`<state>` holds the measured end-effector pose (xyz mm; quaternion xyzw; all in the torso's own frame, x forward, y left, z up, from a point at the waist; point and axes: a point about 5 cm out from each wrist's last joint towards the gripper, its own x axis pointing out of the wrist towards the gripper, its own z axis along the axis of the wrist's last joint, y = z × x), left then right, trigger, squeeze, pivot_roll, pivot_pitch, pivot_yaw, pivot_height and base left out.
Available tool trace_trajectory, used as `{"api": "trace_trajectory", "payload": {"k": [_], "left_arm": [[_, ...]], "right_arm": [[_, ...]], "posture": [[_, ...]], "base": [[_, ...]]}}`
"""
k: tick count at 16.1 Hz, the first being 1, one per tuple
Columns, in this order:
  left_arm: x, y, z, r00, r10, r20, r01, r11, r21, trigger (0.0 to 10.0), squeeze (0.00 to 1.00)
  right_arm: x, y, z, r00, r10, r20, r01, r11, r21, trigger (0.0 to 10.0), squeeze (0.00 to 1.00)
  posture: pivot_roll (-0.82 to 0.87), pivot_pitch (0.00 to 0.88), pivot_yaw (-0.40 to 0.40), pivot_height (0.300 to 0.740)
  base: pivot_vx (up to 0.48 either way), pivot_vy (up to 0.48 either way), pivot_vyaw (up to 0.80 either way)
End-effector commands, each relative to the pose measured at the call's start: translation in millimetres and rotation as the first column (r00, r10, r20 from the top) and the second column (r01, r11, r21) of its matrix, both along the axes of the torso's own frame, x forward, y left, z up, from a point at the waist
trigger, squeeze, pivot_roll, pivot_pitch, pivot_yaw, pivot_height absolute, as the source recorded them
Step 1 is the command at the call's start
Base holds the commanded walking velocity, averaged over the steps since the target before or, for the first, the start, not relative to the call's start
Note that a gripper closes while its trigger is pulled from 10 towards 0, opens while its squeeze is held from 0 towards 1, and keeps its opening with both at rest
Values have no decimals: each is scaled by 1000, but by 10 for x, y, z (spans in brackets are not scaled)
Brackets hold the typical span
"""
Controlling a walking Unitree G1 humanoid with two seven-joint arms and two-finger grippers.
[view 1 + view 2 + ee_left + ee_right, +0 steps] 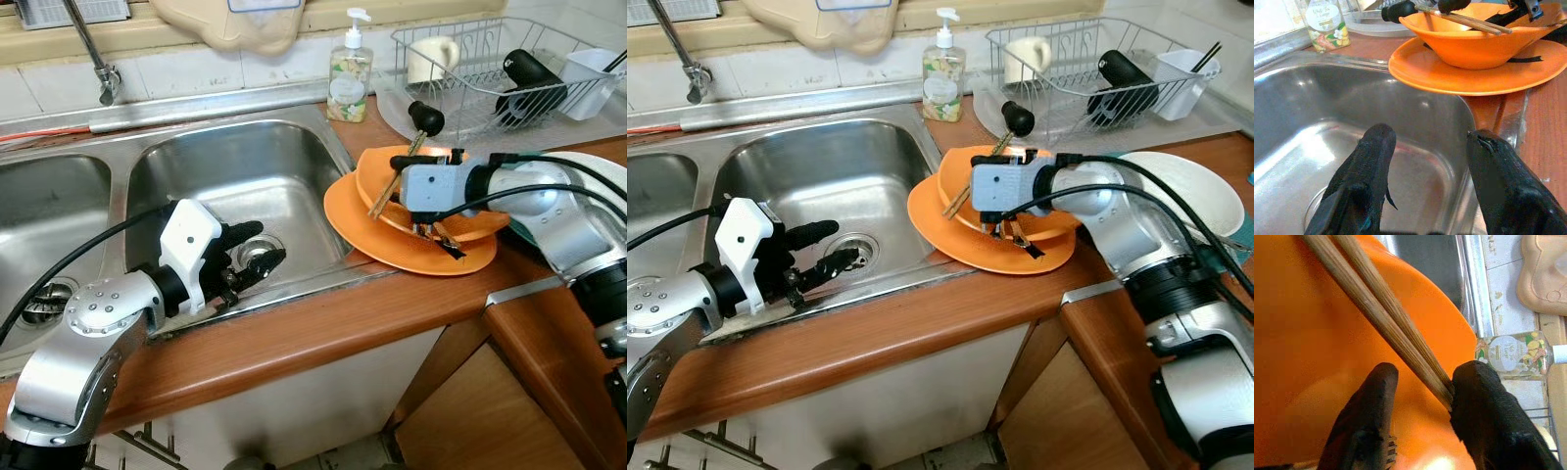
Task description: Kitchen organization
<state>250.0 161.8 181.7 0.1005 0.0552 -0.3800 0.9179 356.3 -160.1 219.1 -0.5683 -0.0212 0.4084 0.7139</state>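
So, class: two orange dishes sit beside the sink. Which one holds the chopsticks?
The orange bowl, stacked on the flat orange plate. The chopsticks lie across its hollow, where the right gripper reaches in; the plate merely carries the bowl.

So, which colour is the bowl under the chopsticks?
The bowl is orange, like the plate beneath it; clearest in the left wrist view.

My two head cameras look forward and down over the wooden surface (pixel 323 328), sharing the sink (pixel 245 186), orange plate (pixel 392 245) and dish rack (pixel 1087 59). My left wrist camera looks along its fingers (pixel 1366 171) across the basin toward that plate. My right wrist camera sits very close above the orange bowl (pixel 1298 357) and chopsticks (pixel 1381 318).
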Motion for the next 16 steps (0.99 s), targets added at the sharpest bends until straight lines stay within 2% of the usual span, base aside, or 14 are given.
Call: {"api": "trace_trajectory", "payload": {"k": [1, 13, 16], "left_arm": [[-20, -22, 56, 1000, -15, 22, 15, 1000, 1, 10000, 0], [-43, -71, 55, 999, -31, 14, 31, 999, -11, 10000, 0], [-23, -77, 88, 999, -34, 26, 34, 999, -15, 10000, 0]], "right_arm": [[26, 43, 63, 999, 19, 27, -19, 1000, -16, 0, 0], [81, 63, -10, 997, 38, 67, -36, 999, -36, 0, 0], [88, 57, 185, 993, 41, 107, -45, 999, 29, 0, 0]], "posture": [[-95, 0, 30, 740], [-94, 0, 27, 740], [-96, 0, 27, 740]], "base": [[0, 0, 0], [0, 0, 0], [0, 0, 0]]}}
